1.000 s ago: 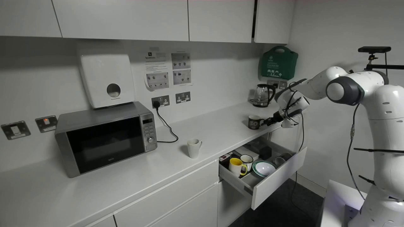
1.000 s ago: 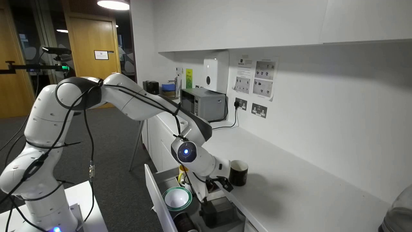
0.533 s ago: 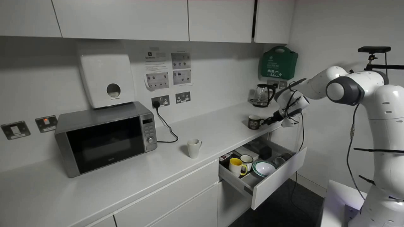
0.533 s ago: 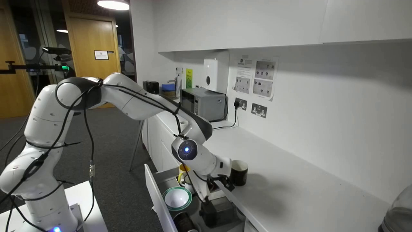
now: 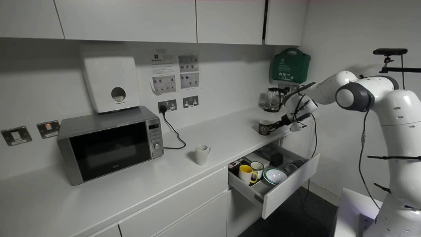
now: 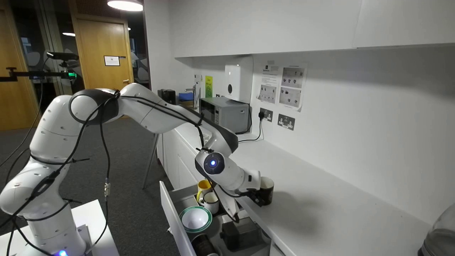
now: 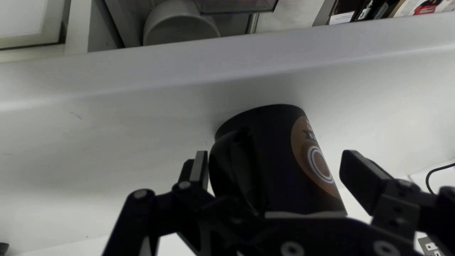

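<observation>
A dark mug (image 7: 273, 156) with a brown round print stands upright on the white counter (image 7: 106, 142). It shows in both exterior views (image 5: 263, 127) (image 6: 267, 190), partly covered by the gripper. My gripper (image 7: 275, 165) is open, with one finger on the mug's handle side and the other past its printed side. The finger by the handle is very close to it; I cannot tell whether they touch. A gap shows between the other finger and the mug. In both exterior views the gripper (image 5: 273, 126) (image 6: 256, 198) is low over the counter's front edge, beside the mug.
An open drawer (image 5: 291, 189) below the counter holds a yellow mug (image 5: 245, 174), a white mug (image 6: 210, 202), a green-rimmed bowl (image 5: 275, 176) and a dark box (image 6: 241, 233). A white mug (image 5: 201, 155), a microwave (image 5: 110, 144) and a glass kettle (image 5: 272, 100) stand on the counter.
The arm has moved forward over the counter, and the gripper has come closer around the dark mug. The mug and the drawer have not visibly moved.
</observation>
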Tool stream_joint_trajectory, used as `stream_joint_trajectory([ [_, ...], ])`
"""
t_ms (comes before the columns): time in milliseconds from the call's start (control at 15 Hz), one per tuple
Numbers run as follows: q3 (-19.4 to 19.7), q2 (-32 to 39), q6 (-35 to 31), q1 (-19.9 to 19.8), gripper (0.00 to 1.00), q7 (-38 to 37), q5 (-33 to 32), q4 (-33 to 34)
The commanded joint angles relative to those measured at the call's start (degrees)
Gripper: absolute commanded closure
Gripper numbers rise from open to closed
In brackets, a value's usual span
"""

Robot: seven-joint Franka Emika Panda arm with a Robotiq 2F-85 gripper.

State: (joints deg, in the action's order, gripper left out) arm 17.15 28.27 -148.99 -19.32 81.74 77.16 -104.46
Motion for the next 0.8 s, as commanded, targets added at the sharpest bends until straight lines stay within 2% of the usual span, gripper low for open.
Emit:
stream_joint_trajectory([
  [0, -0.59, 3.21, 0.71, -0.92, 0.00, 2.85, 0.72, 4.32],
  [133, -2.52, 4.20, 0.29, -2.68, 0.00, 1.85, -0.60, 5.63],
  [200, -2.66, 4.67, 0.62, -2.89, 0.10, 1.22, -1.00, 6.09],
  [267, -2.81, 5.04, 0.59, -3.04, 0.26, 0.80, -1.34, 6.44],
  [733, -3.10, 5.30, 0.16, -3.77, 0.79, 0.13, -3.27, 6.76],
])
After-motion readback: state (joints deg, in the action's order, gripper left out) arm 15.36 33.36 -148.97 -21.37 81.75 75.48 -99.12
